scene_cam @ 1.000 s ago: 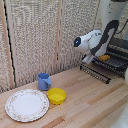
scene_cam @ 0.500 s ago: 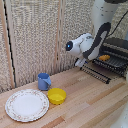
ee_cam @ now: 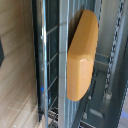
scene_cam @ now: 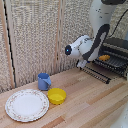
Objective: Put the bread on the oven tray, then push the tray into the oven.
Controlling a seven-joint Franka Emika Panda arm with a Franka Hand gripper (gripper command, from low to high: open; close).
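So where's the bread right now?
The bread lies on the oven pan at the oven mouth, far on the exterior view's right; the wrist view shows it on the bars.

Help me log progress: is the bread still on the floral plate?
No: the plate is bare, and the bread lies on the oven pan at the oven.

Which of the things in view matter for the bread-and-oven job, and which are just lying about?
For the job:
- oblong orange-brown bread loaf
- dark barred metal oven pan
- boxy dark toaster oven
- robot's claw

Lying about:
- small blue cup
- yellow bowl
- patterned white plate
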